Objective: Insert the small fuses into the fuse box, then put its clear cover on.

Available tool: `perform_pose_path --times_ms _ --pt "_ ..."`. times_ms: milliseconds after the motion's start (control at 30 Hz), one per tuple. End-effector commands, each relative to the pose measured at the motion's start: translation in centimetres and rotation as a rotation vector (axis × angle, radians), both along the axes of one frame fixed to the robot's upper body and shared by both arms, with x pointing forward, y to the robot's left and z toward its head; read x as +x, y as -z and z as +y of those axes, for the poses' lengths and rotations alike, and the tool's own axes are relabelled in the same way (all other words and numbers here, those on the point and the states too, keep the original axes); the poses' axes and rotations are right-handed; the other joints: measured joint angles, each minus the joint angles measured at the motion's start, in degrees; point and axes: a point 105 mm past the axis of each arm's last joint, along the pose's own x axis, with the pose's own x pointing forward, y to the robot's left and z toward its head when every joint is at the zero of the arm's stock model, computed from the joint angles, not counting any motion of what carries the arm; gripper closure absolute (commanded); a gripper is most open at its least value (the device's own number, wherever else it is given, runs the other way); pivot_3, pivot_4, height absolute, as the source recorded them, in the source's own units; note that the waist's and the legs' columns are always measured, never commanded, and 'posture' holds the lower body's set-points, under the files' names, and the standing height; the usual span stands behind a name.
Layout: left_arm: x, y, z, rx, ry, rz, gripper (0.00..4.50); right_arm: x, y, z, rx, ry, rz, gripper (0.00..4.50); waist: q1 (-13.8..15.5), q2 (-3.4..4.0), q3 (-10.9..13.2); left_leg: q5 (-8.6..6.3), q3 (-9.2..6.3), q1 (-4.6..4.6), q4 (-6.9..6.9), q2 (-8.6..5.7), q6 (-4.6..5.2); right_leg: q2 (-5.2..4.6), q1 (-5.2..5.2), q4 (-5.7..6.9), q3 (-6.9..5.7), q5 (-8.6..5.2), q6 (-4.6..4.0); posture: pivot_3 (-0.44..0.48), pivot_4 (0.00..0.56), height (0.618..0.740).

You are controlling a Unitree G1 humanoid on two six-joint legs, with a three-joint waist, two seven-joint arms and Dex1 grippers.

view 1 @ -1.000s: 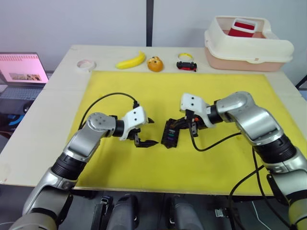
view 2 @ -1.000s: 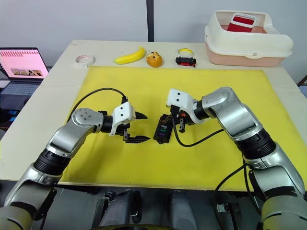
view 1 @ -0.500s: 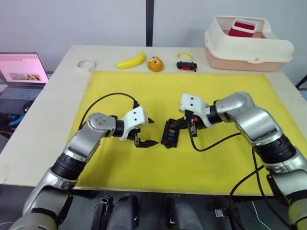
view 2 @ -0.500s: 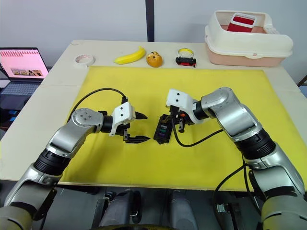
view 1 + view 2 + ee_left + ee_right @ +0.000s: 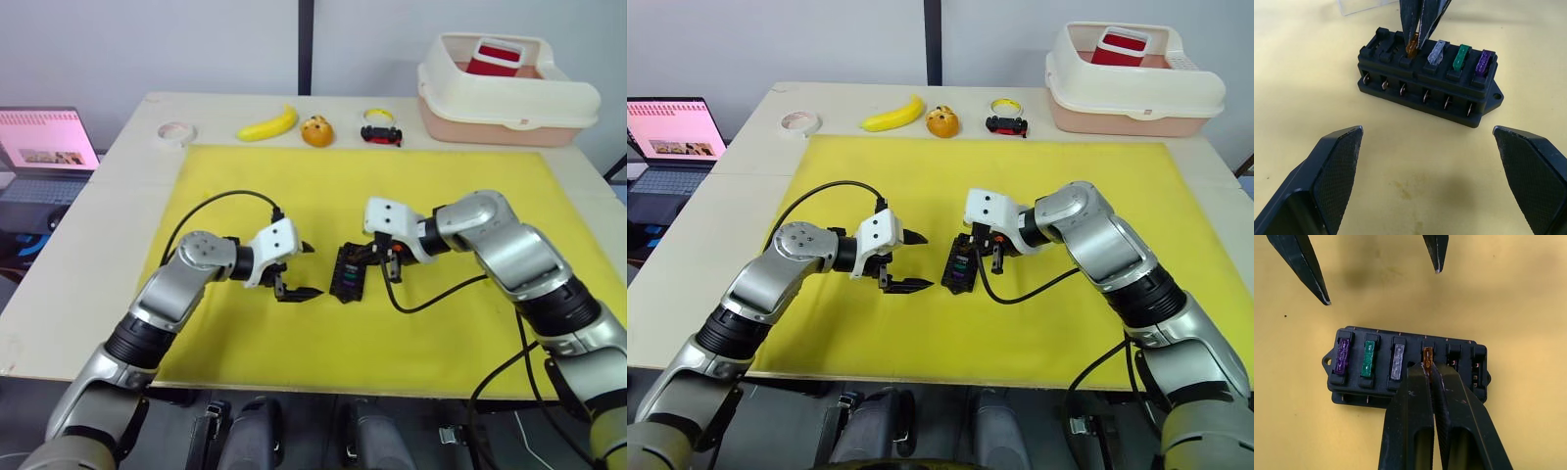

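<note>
The black fuse box (image 5: pixel 1425 90) lies on the yellow mat (image 5: pixel 470 196) between my two grippers. Purple (image 5: pixel 1342 356), green (image 5: pixel 1369 358) and grey (image 5: pixel 1398 361) fuses sit in one row of its slots. My right gripper (image 5: pixel 1428 368) is shut on an amber fuse (image 5: pixel 1427 354) that stands in the slot beside the grey one. The two slots past it are empty. My left gripper (image 5: pixel 312 270) is open just left of the box, with nothing between its fingers. An edge of the clear cover (image 5: pixel 1359 6) shows on the mat to the right of the box.
At the table's far edge lie a tape roll (image 5: pixel 176 131), a banana (image 5: pixel 267 124), an orange toy (image 5: pixel 315 130) and a black-and-red toy car (image 5: pixel 382 134). A cream bin (image 5: pixel 509 93) stands at the far right. A laptop (image 5: pixel 49 142) sits off the table's left.
My right gripper has edged slightly left over the fuse box. The left arm and the box have not moved.
</note>
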Motion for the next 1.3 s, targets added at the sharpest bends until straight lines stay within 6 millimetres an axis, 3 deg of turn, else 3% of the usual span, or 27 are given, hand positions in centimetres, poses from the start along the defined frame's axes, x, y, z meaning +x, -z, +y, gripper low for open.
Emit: perform_pose_path --times_ms 33,200,300,367,667,1067,1167,1233,1300 --pt "-0.2 -1.0 -0.2 -0.019 0.010 -0.046 0.00 0.1 0.8 -0.8 -0.050 0.027 0.001 4.41 0.00 0.00 0.00 0.00 0.00 0.00 0.00 0.00 0.00 0.00 0.00 0.00 0.00 0.00 0.00 0.000 0.150 0.740" --pt "-0.2 -1.0 -0.2 -0.019 0.010 -0.044 0.00 0.0 0.5 -0.6 -0.040 0.020 0.002 4.41 0.00 0.00 0.00 0.00 0.00 0.02 0.01 0.00 0.00 0.00 0.04 0.00 0.00 0.00 0.00 0.000 0.150 0.740" --pt "-0.2 -1.0 0.0 -0.016 0.007 -0.045 0.00 0.2 -0.2 -0.3 -0.019 0.021 -0.006 3.49 0.01 0.00 0.00 0.00 0.00 0.02 0.01 0.00 0.00 0.00 0.04 0.00 0.00 0.00 0.00 0.000 0.150 0.740" --pt "-0.1 -1.0 0.0 -0.016 0.005 -0.045 0.00 0.3 -0.6 -0.2 -0.011 0.021 -0.011 2.62 0.00 0.00 0.00 0.00 0.00 0.02 0.01 0.00 0.00 0.00 0.04 0.00 0.00 0.00 0.00 0.000 0.150 0.740" --pt "0.0 -1.0 0.1 -0.014 0.002 -0.044 0.00 0.4 -1.8 0.2 0.026 0.016 -0.032 2.62 0.00 0.00 0.00 0.00 -0.01 0.02 0.01 0.00 0.00 0.00 0.03 0.00 0.00 0.00 0.00 0.000 0.150 0.740" --pt "0.4 -1.3 0.3 -0.011 -0.003 -0.050 0.00 0.3 -5.1 0.4 0.144 -0.003 -0.057 2.62 0.03 0.00 0.00 0.00 -0.01 0.01 0.01 0.01 0.00 0.00 0.02 0.00 0.00 0.00 0.00 0.000 0.150 0.740" --pt "0.5 -1.3 0.5 -0.010 -0.007 -0.049 0.00 0.2 -5.0 0.5 0.216 -0.022 -0.078 3.48 0.03 0.00 0.00 0.00 0.00 0.00 0.01 0.00 0.00 -0.01 0.03 -0.01 0.00 0.00 0.00 0.000 0.150 0.740" --pt "0.5 -1.3 0.5 -0.010 -0.008 -0.048 0.00 0.0 -4.6 0.5 0.270 -0.028 -0.071 4.43 0.02 0.00 0.00 0.00 -0.01 0.00 0.01 0.00 0.00 -0.01 0.03 -0.01 0.00 0.00 0.00 0.000 0.150 0.740" --pt "0.5 -1.3 0.5 -0.009 -0.008 -0.049 0.00 -0.1 -4.0 0.3 0.304 -0.017 -0.060 4.47 0.02 0.00 0.00 0.00 0.00 0.00 0.00 0.00 0.00 -0.01 0.03 -0.01 0.00 0.00 0.00 0.000 0.150 0.740"
